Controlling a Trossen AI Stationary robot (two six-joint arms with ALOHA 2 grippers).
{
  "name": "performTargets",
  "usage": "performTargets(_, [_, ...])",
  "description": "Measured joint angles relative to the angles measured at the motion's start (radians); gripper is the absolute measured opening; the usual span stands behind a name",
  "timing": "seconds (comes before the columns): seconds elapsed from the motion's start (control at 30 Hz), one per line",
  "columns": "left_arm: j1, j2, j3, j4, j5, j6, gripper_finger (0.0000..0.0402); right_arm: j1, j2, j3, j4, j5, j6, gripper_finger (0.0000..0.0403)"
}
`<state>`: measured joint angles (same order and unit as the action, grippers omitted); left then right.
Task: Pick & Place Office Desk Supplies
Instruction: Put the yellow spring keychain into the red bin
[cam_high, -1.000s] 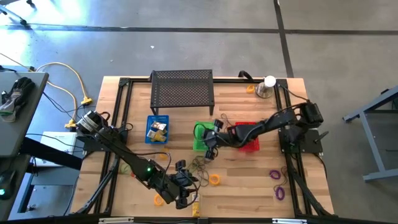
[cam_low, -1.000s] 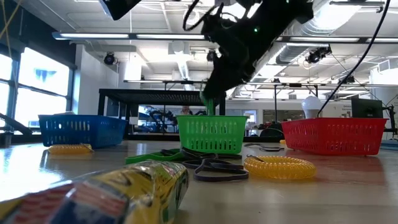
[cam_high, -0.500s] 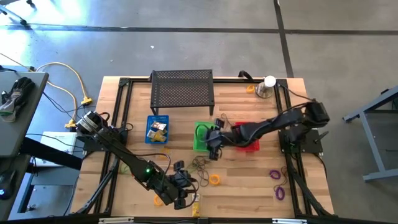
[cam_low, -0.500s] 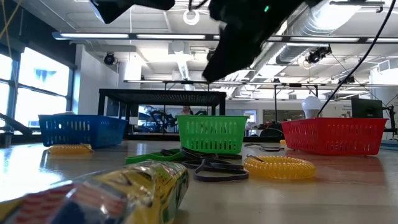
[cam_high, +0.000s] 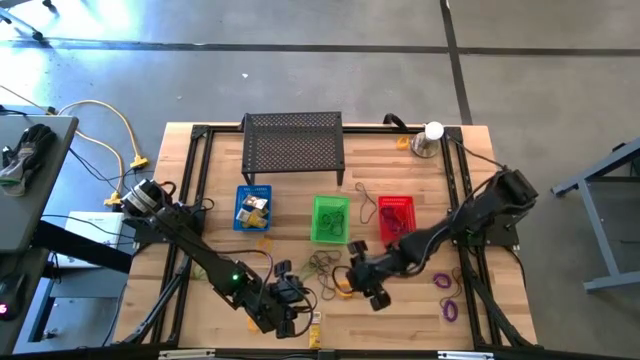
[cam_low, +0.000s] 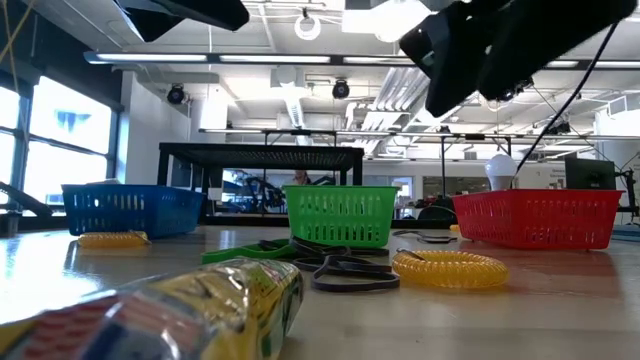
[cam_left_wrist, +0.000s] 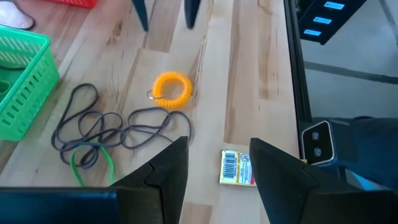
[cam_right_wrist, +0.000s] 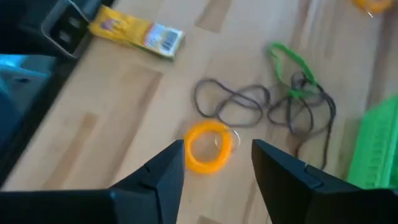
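The supplies lie loose on the wooden table near its front edge. There is an orange coil (cam_high: 343, 288) (cam_right_wrist: 208, 146), a tangle of dark loops (cam_high: 322, 263) (cam_left_wrist: 115, 124) with a green loop (cam_right_wrist: 289, 62), and a yellow pack (cam_left_wrist: 236, 168) (cam_low: 200, 300). Purple loops (cam_high: 445, 295) lie at the right. My right gripper (cam_high: 368, 285) (cam_right_wrist: 224, 180) hovers open just right of the coil. My left gripper (cam_high: 293, 308) (cam_left_wrist: 217, 177) is open near the front edge, its fingers on either side of the yellow pack and above it.
Blue (cam_high: 252, 208), green (cam_high: 330, 218) and red (cam_high: 396, 218) baskets stand in a row mid-table. Behind them are a black mesh rack (cam_high: 293, 148) and a silver cup with a white ball (cam_high: 430, 140). More orange coils lie at the left (cam_low: 110, 240).
My right gripper has gone from above the green basket toward the table's near edge, to beside the orange coil. The green piece that hung under it over the basket a second ago no longer shows under it.
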<state>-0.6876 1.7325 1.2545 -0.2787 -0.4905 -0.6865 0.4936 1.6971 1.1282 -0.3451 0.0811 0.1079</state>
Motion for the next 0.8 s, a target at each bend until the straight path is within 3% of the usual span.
performTargets(0.27, [-0.017,0.0,0.0,0.002,0.0,-0.026,0.0166,0.061,0.142,0.0,0.086,0.044,0.068,0.0149])
performTargets(0.47, [-0.019,0.0,0.0,0.001,-0.001,-0.045,0.0166,0.061,0.224,0.001,0.17,0.043,0.074,0.0142])
performTargets(0.8, [-0.032,0.0,0.0,0.002,-0.005,-0.055,0.0166,0.034,0.3,0.005,0.167,0.043,0.119,0.0129])
